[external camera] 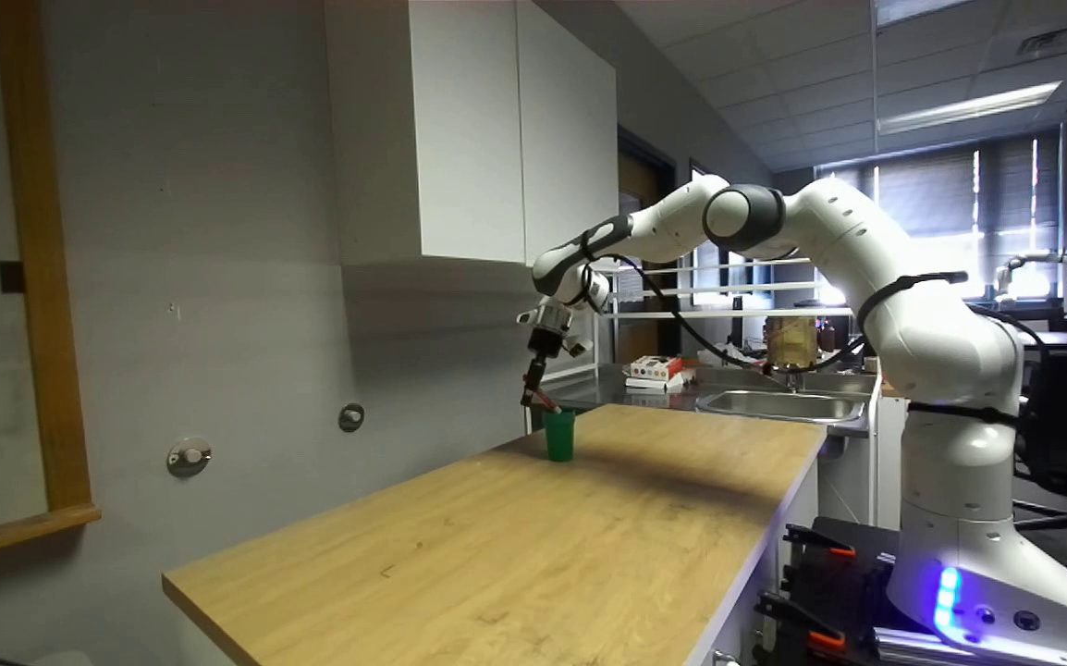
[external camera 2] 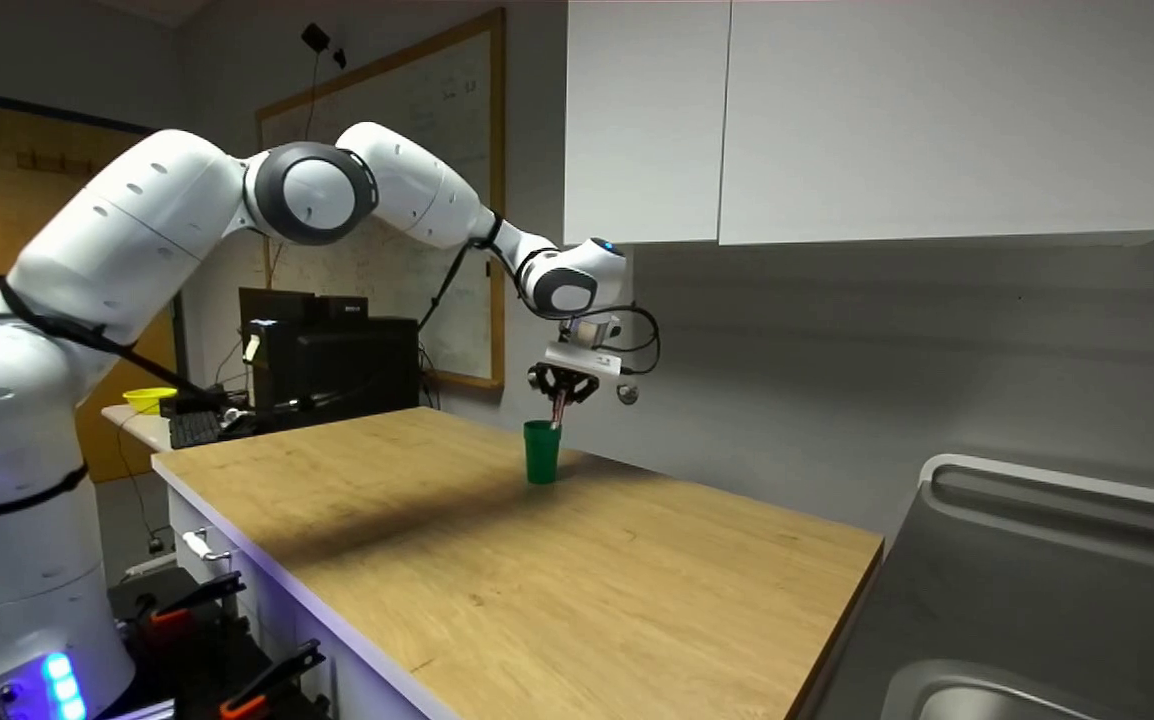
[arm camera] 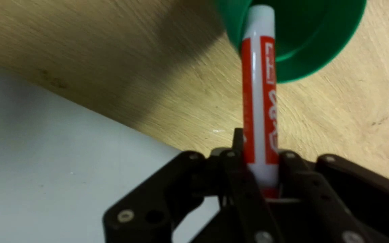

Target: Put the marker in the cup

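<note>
The dark green cup (external camera: 559, 438) stands upright on the wooden table in both exterior views (external camera 2: 541, 456). The red and white marker (arm camera: 259, 101) is held by one end between the fingers of my gripper (arm camera: 260, 150). It slants down from the gripper (external camera: 531, 396) to the cup's mouth. In the wrist view the marker's white free end overlaps the rim and opening of the cup (arm camera: 319, 64). I cannot tell how far that end is inside. The gripper (external camera 2: 563, 385) is above the cup in an exterior view.
The wooden table (external camera: 496, 536) runs along a grey wall (external camera: 247, 370), close behind the cup. White wall cabinets (external camera 2: 887, 120) hang above. A sink (external camera: 783, 404) and a small box (external camera: 656, 368) are past the table's far end. A monitor (external camera 2: 337, 355) stands beyond the other end.
</note>
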